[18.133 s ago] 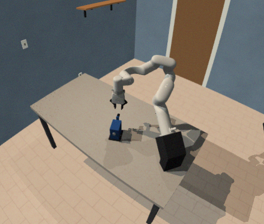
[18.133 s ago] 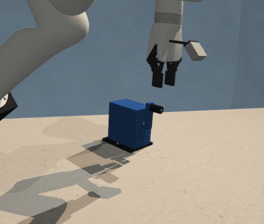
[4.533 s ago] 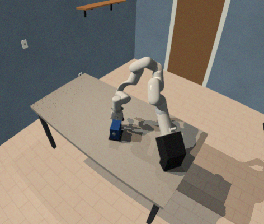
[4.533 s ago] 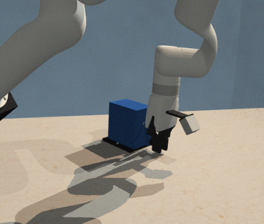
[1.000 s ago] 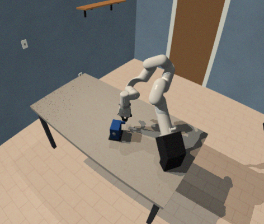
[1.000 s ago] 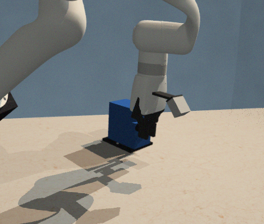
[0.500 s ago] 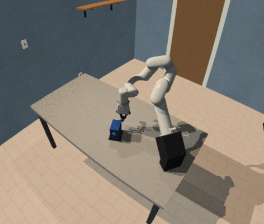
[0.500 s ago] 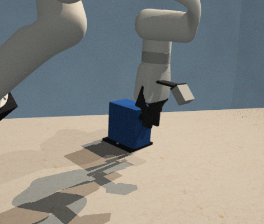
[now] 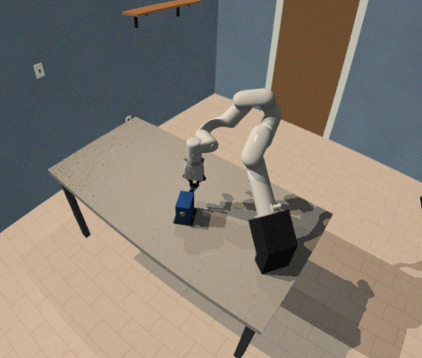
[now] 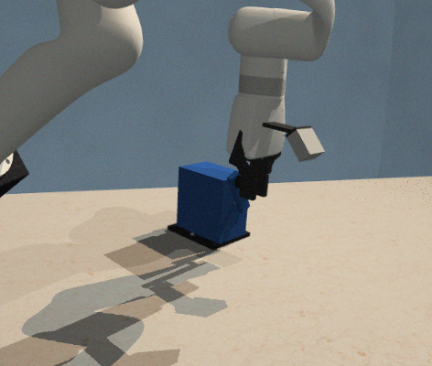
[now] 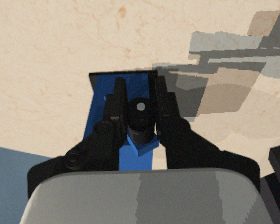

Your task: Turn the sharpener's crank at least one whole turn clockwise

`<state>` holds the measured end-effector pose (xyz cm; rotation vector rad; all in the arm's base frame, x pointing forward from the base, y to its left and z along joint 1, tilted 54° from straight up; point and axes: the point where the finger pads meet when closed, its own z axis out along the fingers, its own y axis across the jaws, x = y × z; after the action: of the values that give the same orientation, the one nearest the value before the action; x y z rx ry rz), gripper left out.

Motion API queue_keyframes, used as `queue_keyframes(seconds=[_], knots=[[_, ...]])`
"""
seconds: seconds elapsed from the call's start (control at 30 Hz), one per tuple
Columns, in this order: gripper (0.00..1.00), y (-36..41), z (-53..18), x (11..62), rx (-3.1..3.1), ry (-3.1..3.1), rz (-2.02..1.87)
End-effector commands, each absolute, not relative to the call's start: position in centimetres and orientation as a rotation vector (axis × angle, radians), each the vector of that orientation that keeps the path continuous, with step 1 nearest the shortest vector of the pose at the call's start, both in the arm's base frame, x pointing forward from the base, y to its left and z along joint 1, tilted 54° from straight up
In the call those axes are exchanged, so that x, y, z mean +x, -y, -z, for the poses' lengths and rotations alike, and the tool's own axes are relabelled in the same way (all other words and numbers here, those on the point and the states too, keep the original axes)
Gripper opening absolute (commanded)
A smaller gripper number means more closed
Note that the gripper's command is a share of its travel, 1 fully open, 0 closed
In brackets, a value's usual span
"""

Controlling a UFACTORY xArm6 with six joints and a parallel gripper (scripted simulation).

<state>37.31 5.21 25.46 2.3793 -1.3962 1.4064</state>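
Both black fingers pinch the dark round knob (image 11: 140,114) of the crank from opposite sides, with the gripper (image 10: 251,180) pointing down at the upper edge of the blue pencil sharpener (image 10: 208,201). That sharpener stands upright on its black base (image 10: 210,240) on the beige surface (image 10: 339,274), near the middle of it, well apart from the arm's black pedestal (image 9: 274,239) at the surface's edge.
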Motion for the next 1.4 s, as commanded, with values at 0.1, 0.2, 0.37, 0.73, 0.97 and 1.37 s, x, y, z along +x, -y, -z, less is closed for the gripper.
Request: queue_keyframes(seconds=[0.1,0.2,0.37,0.73,0.97,1.37], knots=[[0.0,-5.4,-25.6,37.4,2.379,1.397,-1.408],[0.0,-5.4,-25.7,37.4,2.379,1.397,-1.408],[0.0,-5.4,-25.7,37.4,2.379,1.397,-1.408],[0.0,-5.8,-26.0,37.6,2.379,1.397,-1.408],[0.0,-6.8,-26.8,38.5,2.379,1.397,-1.408],[0.0,-7.1,-26.9,38.7,2.379,1.397,-1.408]])
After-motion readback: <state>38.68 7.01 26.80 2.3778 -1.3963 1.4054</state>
